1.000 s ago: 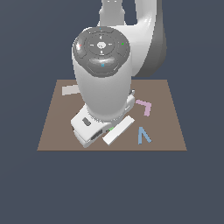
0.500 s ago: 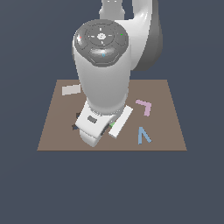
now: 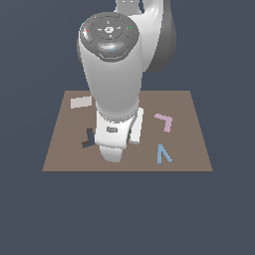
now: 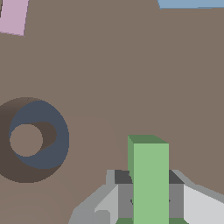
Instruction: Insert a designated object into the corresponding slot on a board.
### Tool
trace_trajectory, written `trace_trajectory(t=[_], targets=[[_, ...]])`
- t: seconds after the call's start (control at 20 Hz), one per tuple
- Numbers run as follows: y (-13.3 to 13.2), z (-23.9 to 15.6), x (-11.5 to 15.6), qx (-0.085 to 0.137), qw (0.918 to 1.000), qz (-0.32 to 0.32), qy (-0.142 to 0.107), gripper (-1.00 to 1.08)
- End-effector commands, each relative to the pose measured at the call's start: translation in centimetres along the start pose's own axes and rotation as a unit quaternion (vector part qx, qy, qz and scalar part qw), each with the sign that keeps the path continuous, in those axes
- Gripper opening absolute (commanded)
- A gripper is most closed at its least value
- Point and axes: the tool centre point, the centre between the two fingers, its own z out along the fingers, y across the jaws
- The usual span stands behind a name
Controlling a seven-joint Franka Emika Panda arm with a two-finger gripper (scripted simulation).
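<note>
Robot jaws (image 4: 148, 197) grip the green T-shaped block (image 4: 149, 181) above the brown board (image 3: 194, 134).
Closed on its stem; dark ring recess (image 4: 40, 135) nearby.

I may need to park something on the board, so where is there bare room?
On the board, the strip along the near edge below the blue V is bare, and the far right corner beyond the pink L. The middle is crowded by the arm and gripper.
</note>
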Motion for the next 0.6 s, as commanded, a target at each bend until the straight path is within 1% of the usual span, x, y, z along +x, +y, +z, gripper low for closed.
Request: trace_trajectory(t=[0.0,0.1,0.25,0.4,0.55], targets=[[-0.4,-0.1,-0.4,0.0,0.9987,-0.05,0.0,-1.0],[-0.7,-0.1,-0.7,0.0,0.996,-0.089,0.0,-1.0],[-1.0,-0.1,-1.3,-0.001,0.9892,-0.146,0.0,-1.0],[-1.3,-0.2,-1.9,-0.001,0.9793,-0.203,0.0,-1.0],[-1.6,-0.2,-2.5,-0.001,0.9663,-0.257,0.0,-1.0]])
